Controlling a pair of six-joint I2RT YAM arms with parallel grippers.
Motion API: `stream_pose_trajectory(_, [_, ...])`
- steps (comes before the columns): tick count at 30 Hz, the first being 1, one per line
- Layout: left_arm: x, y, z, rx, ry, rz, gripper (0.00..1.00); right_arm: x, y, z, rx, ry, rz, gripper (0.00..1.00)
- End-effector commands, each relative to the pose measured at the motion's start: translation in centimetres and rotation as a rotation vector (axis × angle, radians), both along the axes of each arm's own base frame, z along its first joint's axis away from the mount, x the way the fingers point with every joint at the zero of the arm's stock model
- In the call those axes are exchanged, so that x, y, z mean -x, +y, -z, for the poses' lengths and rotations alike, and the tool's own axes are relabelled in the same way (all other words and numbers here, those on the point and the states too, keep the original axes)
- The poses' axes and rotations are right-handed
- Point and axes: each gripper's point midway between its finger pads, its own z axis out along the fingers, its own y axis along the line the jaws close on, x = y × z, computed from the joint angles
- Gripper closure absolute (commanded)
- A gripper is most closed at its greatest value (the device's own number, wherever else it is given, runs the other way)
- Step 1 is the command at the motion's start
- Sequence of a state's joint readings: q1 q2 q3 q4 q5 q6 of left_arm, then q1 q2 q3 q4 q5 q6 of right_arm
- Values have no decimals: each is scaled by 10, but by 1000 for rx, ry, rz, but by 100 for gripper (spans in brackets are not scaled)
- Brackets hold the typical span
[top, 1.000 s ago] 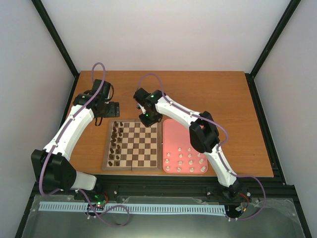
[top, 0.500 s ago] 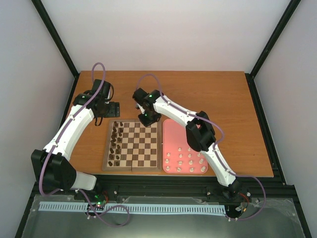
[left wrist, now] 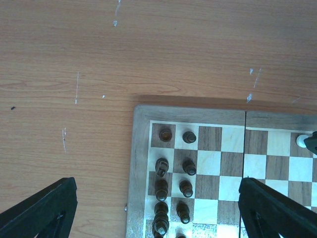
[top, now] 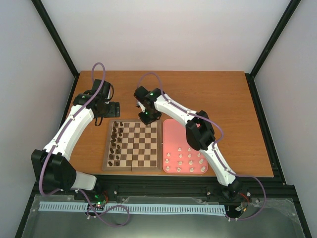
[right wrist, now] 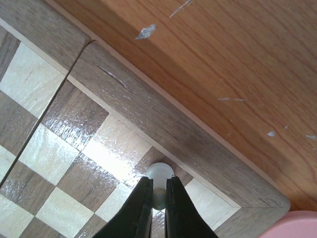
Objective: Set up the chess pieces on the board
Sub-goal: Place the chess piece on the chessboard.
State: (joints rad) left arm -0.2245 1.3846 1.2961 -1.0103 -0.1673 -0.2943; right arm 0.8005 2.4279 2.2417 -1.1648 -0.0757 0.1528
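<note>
The right gripper [right wrist: 158, 198] has its jaws clenched on one cream-white piece [right wrist: 159, 172], whose round base shows just beyond the fingertips; the piece is at the board [top: 132, 145]'s far row, close to the corner nearest the pink tray [top: 184, 130], though whether its base touches the square cannot be told. In the left wrist view the same piece [left wrist: 300, 140] appears at the right margin of the far row. The other cream-white chess pieces [top: 185, 159] stand in rows on the near half of the tray, just right of the board. Dark brown pieces [top: 116, 141] fill the two leftmost columns of the board. The left gripper [top: 110, 108] hovers above the tabletop [top: 223, 94] off the board's far left corner, its jaws released and spread wide, with nothing between the fingers [left wrist: 44, 213]
</note>
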Motion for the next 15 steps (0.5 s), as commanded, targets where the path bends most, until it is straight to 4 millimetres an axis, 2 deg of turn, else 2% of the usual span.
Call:
stream_pose_trajectory(1, [-5, 0, -6, 4, -23, 9, 0, 6, -1, 7, 3, 48, -21, 94])
stream_pose_trajectory(8, [-7, 0, -6, 3, -21, 8, 0, 9, -3, 10, 15, 60, -35, 80])
stream_pose_trajectory(15, [-7, 0, -4, 1, -18, 8, 0, 7, 2, 2, -13, 48, -41, 54])
